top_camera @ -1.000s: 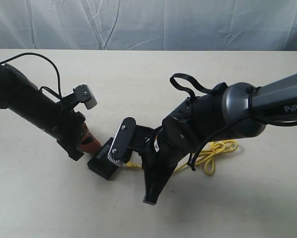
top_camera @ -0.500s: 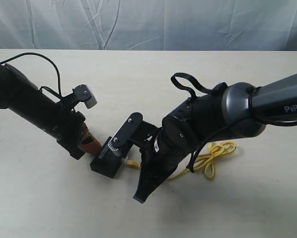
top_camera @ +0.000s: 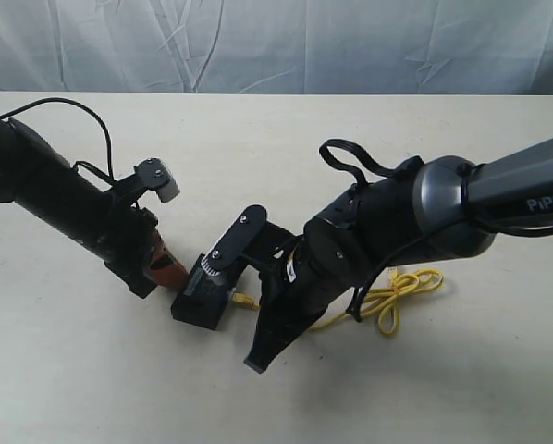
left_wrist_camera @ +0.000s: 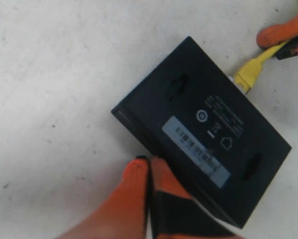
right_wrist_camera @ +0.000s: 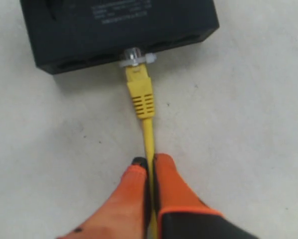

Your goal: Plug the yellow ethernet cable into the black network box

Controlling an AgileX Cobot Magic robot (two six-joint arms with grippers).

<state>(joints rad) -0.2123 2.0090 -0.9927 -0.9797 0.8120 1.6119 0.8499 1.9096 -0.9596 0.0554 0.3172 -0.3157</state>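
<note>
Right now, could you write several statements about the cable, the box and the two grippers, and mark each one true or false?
1. The right gripper is shut on the yellow ethernet cable. True.
2. The cable's clear plug is at a side of the black network box. True.
3. The box lies with its label down. False: the white label faces up.
4. The left gripper is wide open above the box. False: its fingers are together, against the box's edge.
5. The whole cable lies straight. False: it forms a loose loop.
</note>
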